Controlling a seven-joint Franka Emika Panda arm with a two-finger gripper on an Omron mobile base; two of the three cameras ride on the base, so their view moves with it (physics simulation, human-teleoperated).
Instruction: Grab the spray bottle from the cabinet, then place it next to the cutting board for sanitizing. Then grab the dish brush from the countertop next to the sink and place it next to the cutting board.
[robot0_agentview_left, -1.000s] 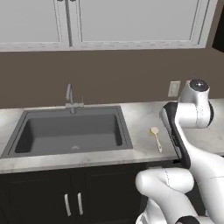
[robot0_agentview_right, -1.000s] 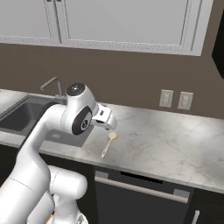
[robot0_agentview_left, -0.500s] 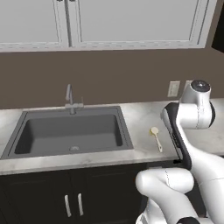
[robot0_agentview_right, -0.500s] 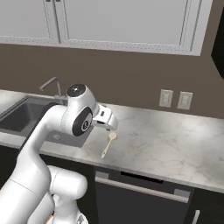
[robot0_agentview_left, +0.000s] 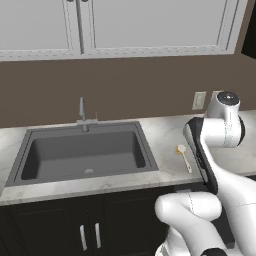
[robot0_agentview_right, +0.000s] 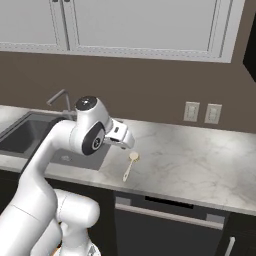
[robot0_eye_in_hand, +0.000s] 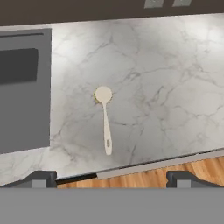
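The dish brush (robot0_eye_in_hand: 105, 118) lies flat on the light-grey countertop (robot0_eye_in_hand: 166, 87), just right of the sink (robot0_eye_in_hand: 22, 87). Its round yellowish head points toward the wall and its slim whitish handle toward the counter's front edge. My gripper (robot0_eye_in_hand: 111, 178) hangs above the brush, open wide, with nothing between its fingers and clear air below. From the right base view the gripper (robot0_agentview_right: 126, 141) hovers just left of and above the brush (robot0_agentview_right: 130, 165). The left base view has the brush (robot0_agentview_left: 184, 157) beside my arm. The spray bottle and the cutting board are out of view.
A faucet (robot0_agentview_left: 82, 114) stands behind the dark sink (robot0_agentview_left: 85, 155). Two wall outlets (robot0_agentview_right: 200, 112) sit above the counter on the brown wall. White wall cabinets (robot0_agentview_left: 125, 25) hang overhead. A dishwasher front (robot0_agentview_right: 165, 220) is below the counter, and wooden floor (robot0_eye_in_hand: 166, 175) lies beyond its edge.
The hand has drifted very slightly above the brush. The brush lies where it was and the jaws stay wide.
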